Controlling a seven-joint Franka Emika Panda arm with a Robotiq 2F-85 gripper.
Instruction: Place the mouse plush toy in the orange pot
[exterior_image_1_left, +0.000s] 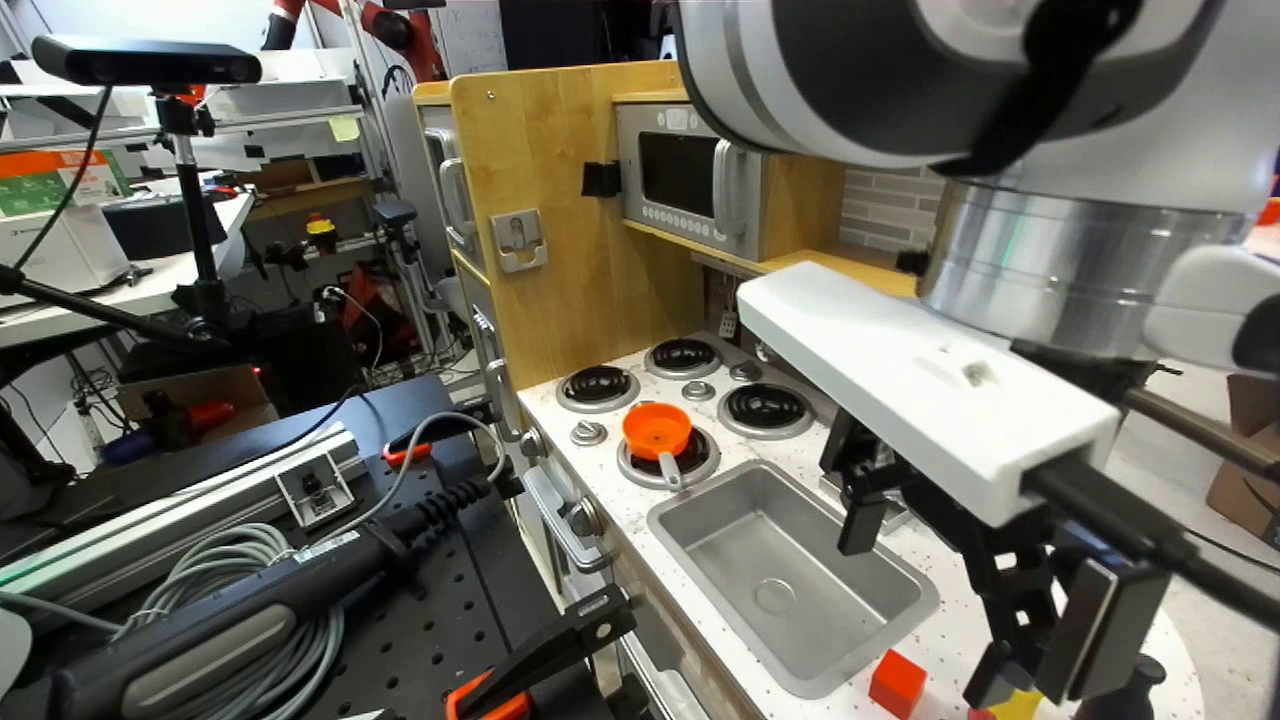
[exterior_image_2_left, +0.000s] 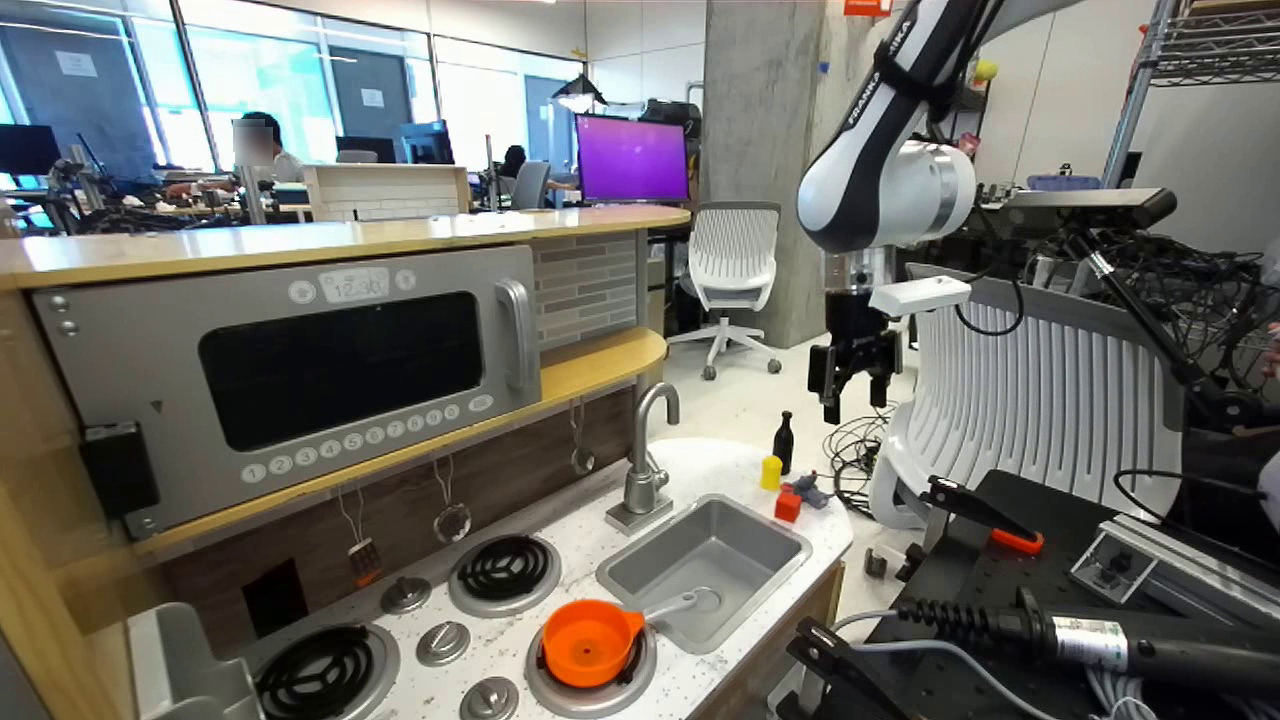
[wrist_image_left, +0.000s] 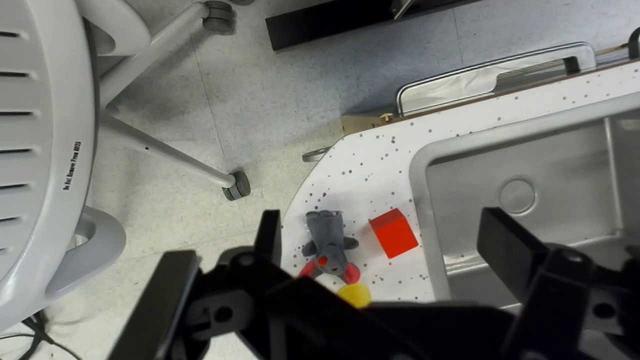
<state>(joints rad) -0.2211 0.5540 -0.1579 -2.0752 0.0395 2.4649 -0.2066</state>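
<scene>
The grey mouse plush toy with red-pink ears lies on the white counter end, in the wrist view between my gripper's fingers, nearer the left one. It also shows in an exterior view; elsewhere it is almost wholly hidden behind the gripper. The orange pot sits on a stove burner beside the sink in both exterior views, its grey handle toward the sink. It is out of the wrist view. My gripper is open and empty, pointing down above the counter end, apart from the toy.
A red block lies between the toy and the sink. A yellow toy and a dark bottle stand close by. The faucet rises behind the sink. A microwave overhangs the stove. A white chair stands beyond the counter.
</scene>
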